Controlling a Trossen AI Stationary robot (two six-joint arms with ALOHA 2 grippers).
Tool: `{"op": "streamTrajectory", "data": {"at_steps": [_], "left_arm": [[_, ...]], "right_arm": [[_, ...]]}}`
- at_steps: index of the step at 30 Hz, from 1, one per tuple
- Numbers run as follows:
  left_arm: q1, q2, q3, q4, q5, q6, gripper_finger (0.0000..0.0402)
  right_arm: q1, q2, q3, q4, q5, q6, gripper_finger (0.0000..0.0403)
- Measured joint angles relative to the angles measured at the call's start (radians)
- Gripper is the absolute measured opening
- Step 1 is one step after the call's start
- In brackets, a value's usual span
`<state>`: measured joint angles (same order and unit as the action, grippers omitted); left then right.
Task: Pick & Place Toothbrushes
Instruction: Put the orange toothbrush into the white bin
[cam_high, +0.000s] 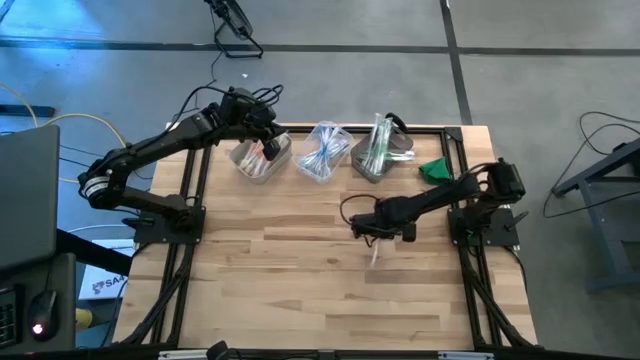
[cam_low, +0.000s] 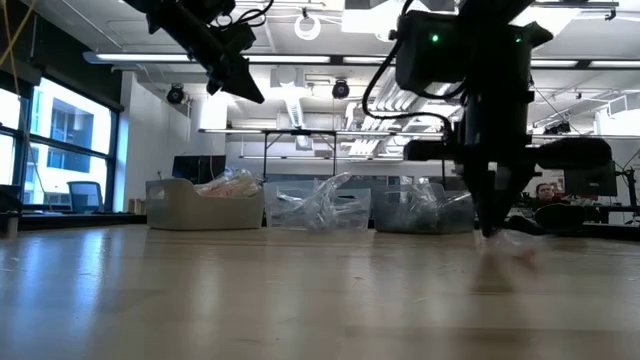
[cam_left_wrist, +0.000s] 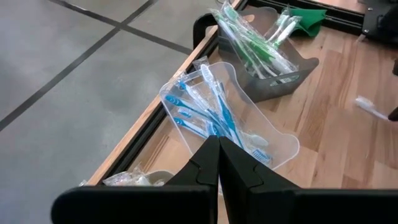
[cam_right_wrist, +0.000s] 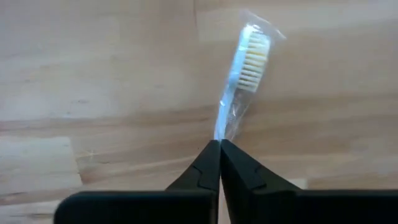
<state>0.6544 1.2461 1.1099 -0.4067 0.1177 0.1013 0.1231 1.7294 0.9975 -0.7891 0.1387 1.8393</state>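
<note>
So the right claw (cam_right_wrist: 219, 144) is pinched shut on a wrapped toothbrush (cam_right_wrist: 244, 68) lying mid-table (cam_high: 300, 290). Light, stiff, but that crinkly wrapper looks slippery; grab the handle, not loose film.

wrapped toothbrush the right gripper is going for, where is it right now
In the high view the wrapped toothbrush lies on the bare table, right of centre, in front of the bins; the right gripper is shut on its handle end.
</note>
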Motion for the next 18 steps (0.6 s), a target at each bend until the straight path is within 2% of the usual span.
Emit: {"op": "streamTrajectory", "data": {"at_steps": [10,18], "left_arm": [[0.0,0.0,0.0,0.022,0.0,-0.054,0.0001],[0.0,0.0,0.0,0.053,-0.004,-0.107,0.0001]], "right_arm": [[-0.084,-0.264,-0.001,-0.078,0.166,-0.261,0.0001],[-0.185,-0.45,-0.001,0.053,0.3,-0.604,0.0002]]}}
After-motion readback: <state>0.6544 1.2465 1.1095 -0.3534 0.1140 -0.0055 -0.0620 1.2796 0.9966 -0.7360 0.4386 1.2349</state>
